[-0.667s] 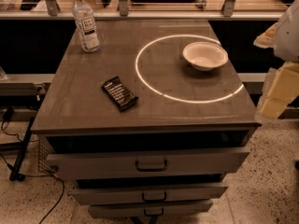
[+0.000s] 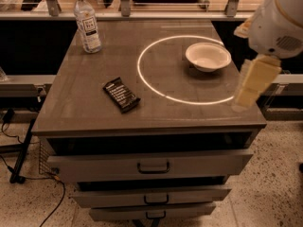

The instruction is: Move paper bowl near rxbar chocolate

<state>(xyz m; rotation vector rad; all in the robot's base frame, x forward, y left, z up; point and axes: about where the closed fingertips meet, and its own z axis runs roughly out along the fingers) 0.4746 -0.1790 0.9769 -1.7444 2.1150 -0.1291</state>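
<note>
The paper bowl (image 2: 208,56) is small, white and shallow. It stands upright at the right rear of the grey cabinet top (image 2: 85,108), inside a bright ring of light. The rxbar chocolate (image 2: 121,94), a flat black bar with white text, lies left of centre near the front, about two bowl widths from the bowl. My gripper (image 2: 245,99) hangs from the white arm (image 2: 277,20) at the cabinet's right edge, to the right and front of the bowl, above the surface and touching nothing.
A clear plastic bottle (image 2: 87,23) with a white label stands at the rear left corner. Drawers with handles (image 2: 153,167) face the front. A rail and frame (image 2: 142,14) run behind the cabinet. Cables (image 2: 19,150) lie on the floor at left.
The arm and gripper have moved leftward, further into view, and now overlap the cabinet's right edge. Bowl, bar and bottle have not moved.
</note>
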